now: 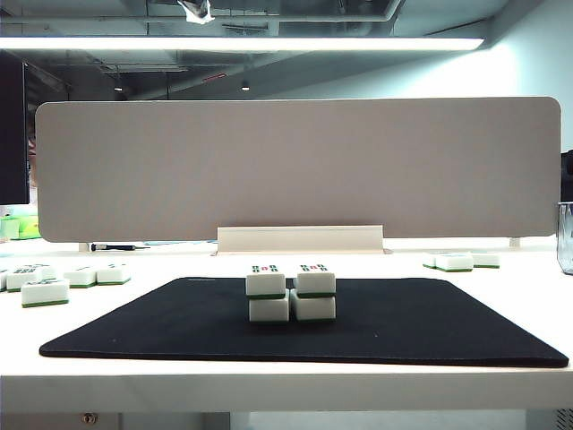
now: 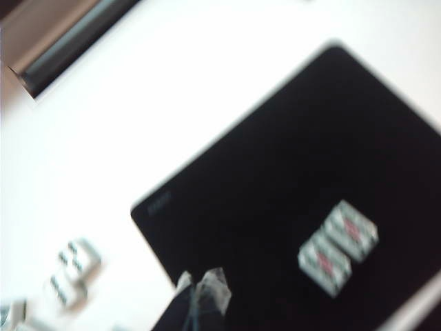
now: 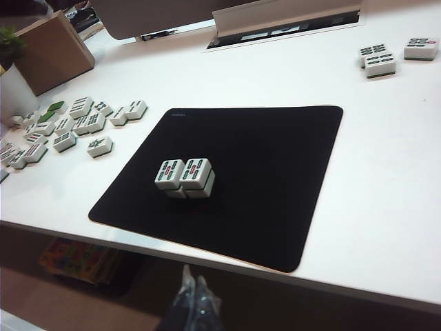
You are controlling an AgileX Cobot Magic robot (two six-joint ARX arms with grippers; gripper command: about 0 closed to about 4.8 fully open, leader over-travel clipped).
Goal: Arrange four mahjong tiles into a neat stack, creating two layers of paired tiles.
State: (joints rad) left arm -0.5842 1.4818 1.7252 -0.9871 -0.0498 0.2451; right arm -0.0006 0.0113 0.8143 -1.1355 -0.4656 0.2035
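The stack (image 1: pixel 291 293) of four mahjong tiles is seen completed, two on two, mid-mat (image 1: pixel 134 331), so both end effectors, left (image 2: pixel 201 293) and right (image 3: pixel 193 289), are kept closed, empty and well clear.

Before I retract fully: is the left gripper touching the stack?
Apart. The left wrist view shows black mat between the left gripper and the stack.
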